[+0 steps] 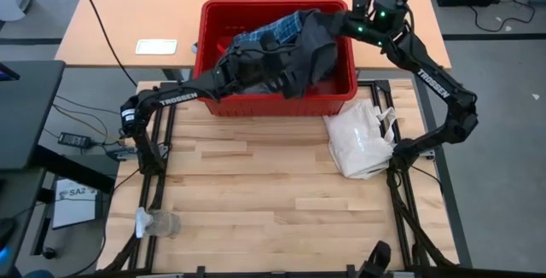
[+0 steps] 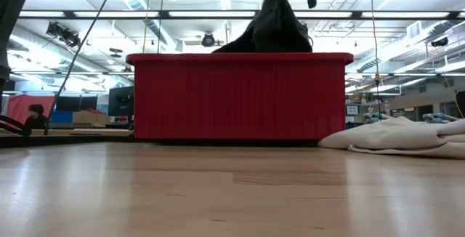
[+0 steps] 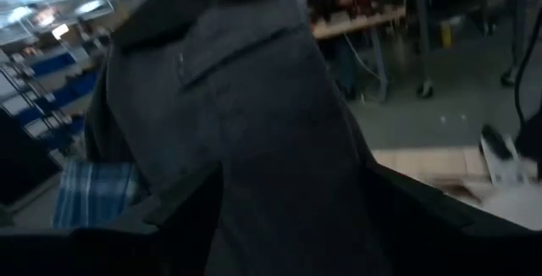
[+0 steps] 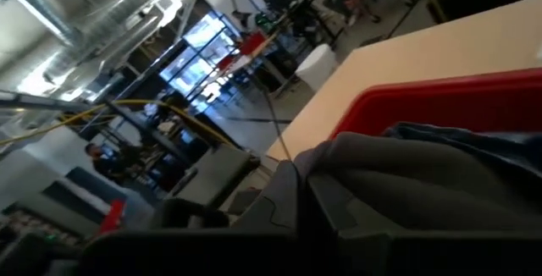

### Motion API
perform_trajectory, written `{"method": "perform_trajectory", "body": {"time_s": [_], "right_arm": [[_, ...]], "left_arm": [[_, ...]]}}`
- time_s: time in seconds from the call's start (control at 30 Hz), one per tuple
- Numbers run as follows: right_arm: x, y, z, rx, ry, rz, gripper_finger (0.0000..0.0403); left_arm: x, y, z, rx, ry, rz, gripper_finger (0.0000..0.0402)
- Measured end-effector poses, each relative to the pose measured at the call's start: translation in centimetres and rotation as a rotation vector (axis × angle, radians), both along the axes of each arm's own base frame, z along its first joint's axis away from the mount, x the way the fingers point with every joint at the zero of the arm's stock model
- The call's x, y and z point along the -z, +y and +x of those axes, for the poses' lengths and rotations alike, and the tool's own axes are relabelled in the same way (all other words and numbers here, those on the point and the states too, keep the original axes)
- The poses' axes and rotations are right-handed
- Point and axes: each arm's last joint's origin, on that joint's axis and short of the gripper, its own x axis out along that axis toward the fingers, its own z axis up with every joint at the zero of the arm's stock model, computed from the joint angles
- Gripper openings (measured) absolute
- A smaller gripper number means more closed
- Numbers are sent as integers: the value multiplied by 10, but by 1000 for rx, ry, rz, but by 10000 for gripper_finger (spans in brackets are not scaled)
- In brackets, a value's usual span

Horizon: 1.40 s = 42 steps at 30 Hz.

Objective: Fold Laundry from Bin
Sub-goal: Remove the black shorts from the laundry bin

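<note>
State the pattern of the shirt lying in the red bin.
Blue-and-white plaid shirt, clearest in the high view.

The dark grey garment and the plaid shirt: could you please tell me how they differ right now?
The dark grey garment is plain and lifted above the red bin, hanging from the right gripper, whose fingers are shut on it; the plaid shirt is blue-and-white checked and lies lower in the bin. The grey garment drapes over and partly hides the plaid shirt, which shows only in part. Both are soft laundry over the bin.
</note>
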Motion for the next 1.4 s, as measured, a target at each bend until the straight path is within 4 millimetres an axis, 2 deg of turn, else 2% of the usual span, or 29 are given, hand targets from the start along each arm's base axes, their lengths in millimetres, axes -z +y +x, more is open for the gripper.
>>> {"method": "perform_trajectory", "body": {"time_s": [0.17,0.3,0.4,0.57,0.6,0.73,1.07,1.4], "right_arm": [[0,7,8,-9,9,-31,8],[-2,9,9,-51,4,-58,8],[0,9,9,-71,22,-56,20],[4,10,10,-91,67,-74,67],[5,10,9,-89,84,-79,76],[11,7,7,-62,160,-85,105],[15,-1,-2,11,252,-159,134],[13,-5,-5,65,297,-258,138]], "left_arm": [[4,1,3,1,11,-4,280],[8,3,4,-53,28,-15,243],[9,5,3,-111,32,-13,180],[10,9,2,-174,50,7,37],[10,11,1,-178,49,6,21],[6,13,-5,-207,35,-8,20],[-34,17,-53,-300,-74,-70,14],[-82,-5,-101,-285,-245,-45,14]]}}
